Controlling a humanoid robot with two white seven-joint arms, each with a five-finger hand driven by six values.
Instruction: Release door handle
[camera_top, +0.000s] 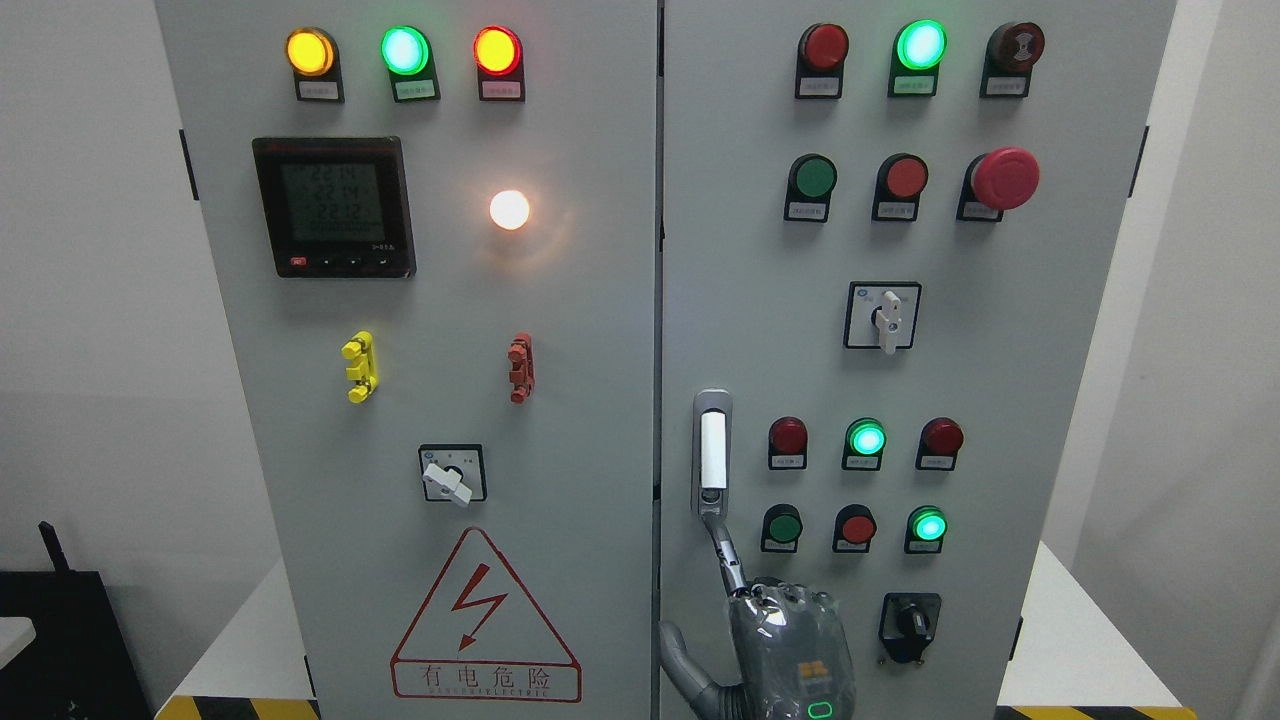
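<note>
Pale grey walls frame a tall grey electrical cabinet (560, 400) standing on a white counter (1080, 640) edged with yellow-and-black tape. On the left door, 3 lit lamps run across the top: amber (310, 52), green (404, 50) and an orange-red one (497, 50). Below them sits a dark digital meter (333, 207), with a glowing white lamp (509, 209) to its right. Lower down are a yellow clip (359, 367) and a red clip (520, 368), then a white rotary switch (451, 474) above a red triangular hazard sign (485, 618). Just right of the seam between the doors, the door handle (712, 450) stands upright on the right door's left edge, a white bar in a grey housing. My right hand (775, 625) rises from the bottom edge right of the middle; its index finger (725, 550) is extended upward, its tip touching the handle's lower end, the thumb spread out to the left, the other fingers curled at the knuckles, nothing grasped. Further right are rows of red and green buttons and lamps, a red mushroom stop button (1005, 178), a white selector switch (884, 316) and a black knob (910, 625).
</note>
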